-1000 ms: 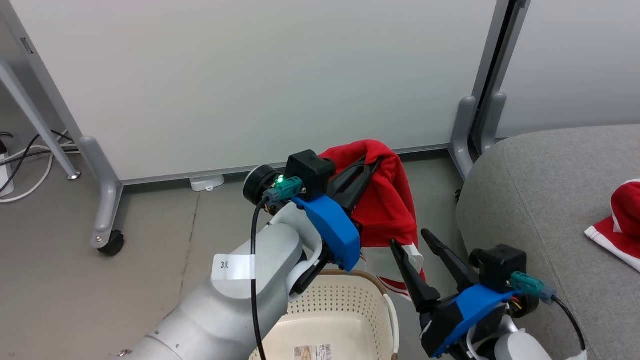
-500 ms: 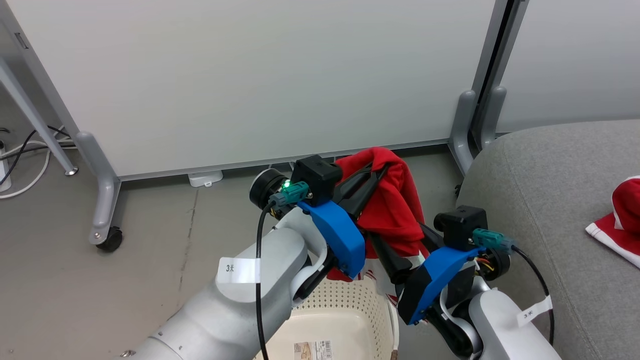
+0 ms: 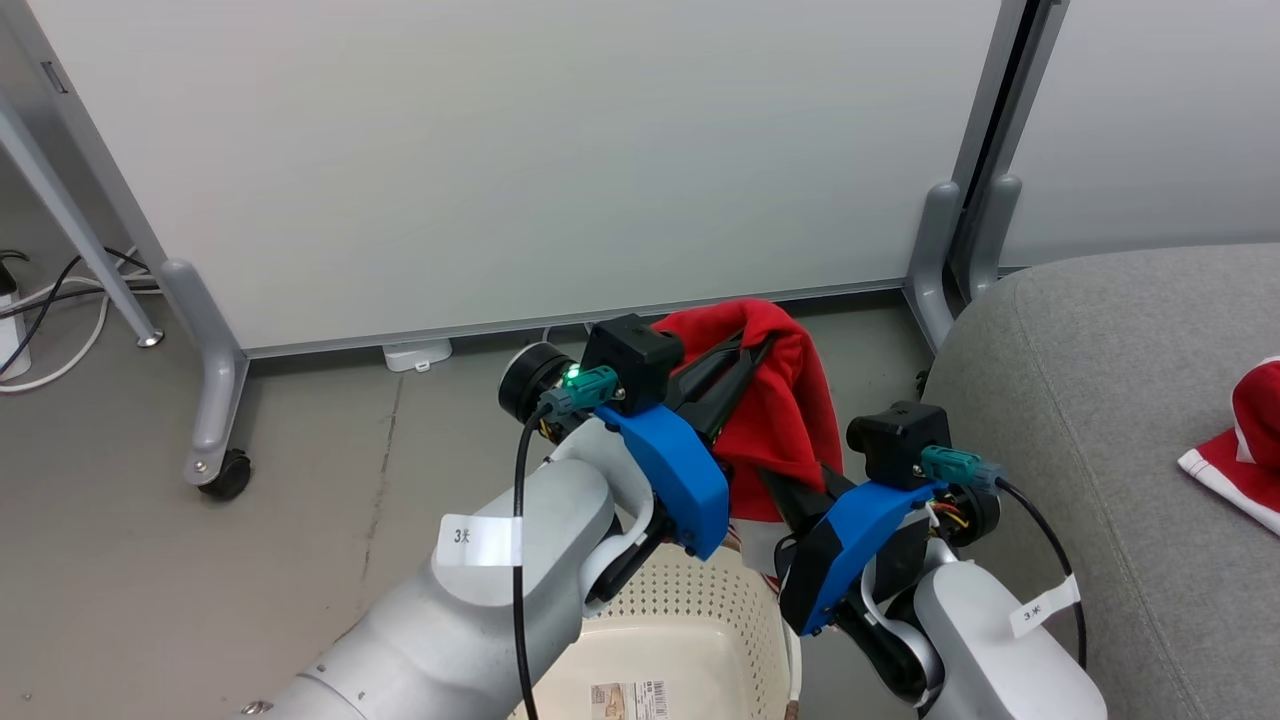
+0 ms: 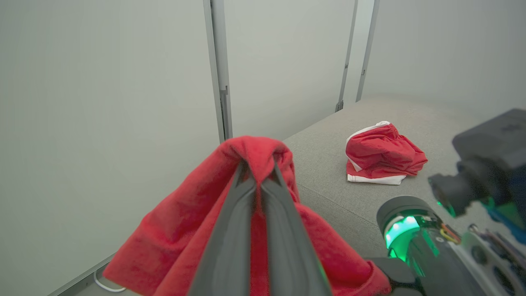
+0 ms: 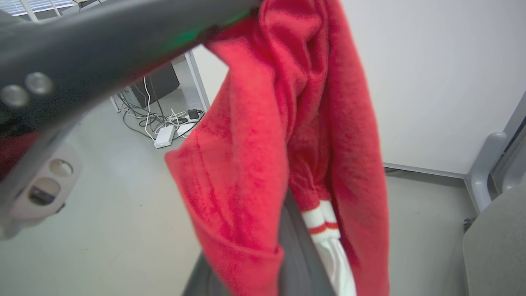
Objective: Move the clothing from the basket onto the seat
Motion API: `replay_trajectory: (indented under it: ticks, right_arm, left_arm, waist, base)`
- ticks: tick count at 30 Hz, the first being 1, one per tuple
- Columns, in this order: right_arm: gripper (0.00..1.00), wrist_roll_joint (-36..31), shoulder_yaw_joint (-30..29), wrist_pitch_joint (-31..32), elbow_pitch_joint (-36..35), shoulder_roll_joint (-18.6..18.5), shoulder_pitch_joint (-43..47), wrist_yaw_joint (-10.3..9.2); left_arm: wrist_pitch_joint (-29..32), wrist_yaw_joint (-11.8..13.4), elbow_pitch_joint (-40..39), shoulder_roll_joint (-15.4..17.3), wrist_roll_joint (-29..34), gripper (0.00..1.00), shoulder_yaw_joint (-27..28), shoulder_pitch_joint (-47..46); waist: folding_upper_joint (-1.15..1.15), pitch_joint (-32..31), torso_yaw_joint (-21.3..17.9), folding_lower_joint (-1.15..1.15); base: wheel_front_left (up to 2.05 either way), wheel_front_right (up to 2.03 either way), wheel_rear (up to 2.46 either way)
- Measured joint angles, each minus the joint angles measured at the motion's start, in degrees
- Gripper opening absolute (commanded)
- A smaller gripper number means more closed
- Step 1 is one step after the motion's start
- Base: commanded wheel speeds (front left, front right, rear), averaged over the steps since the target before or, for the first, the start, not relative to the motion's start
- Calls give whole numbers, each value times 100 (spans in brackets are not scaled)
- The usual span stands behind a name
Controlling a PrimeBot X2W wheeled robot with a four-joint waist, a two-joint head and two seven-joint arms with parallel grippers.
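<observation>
Rounded grey fabric seat at right; left jaws pinch fuzzy red clothing; right jaws buried, state unclear.

Bkgd: pale partition panels w/ grey metal frame posts, set on curved grey feet; black castor under the left foot. Floor grey, smooth, a bit scuffed. Small white block at panel base. Far left: slanted grey leg, black + white cables. Right wrist view: cable tangle & white power strip on the floor. Light soft, even.
</observation>
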Motion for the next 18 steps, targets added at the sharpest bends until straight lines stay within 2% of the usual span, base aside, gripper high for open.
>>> replay_trajectory:
  ticks: [18]
  right_arm:
    - [0, 14, 43, -151, 280, 0, -106, 0]
  left_arm:
    - [0, 0, 81, -1, -144, 0, -155, 0]
  waist:
    - [0, -44, -92, -1]
  base:
    - [0, 0, 0]
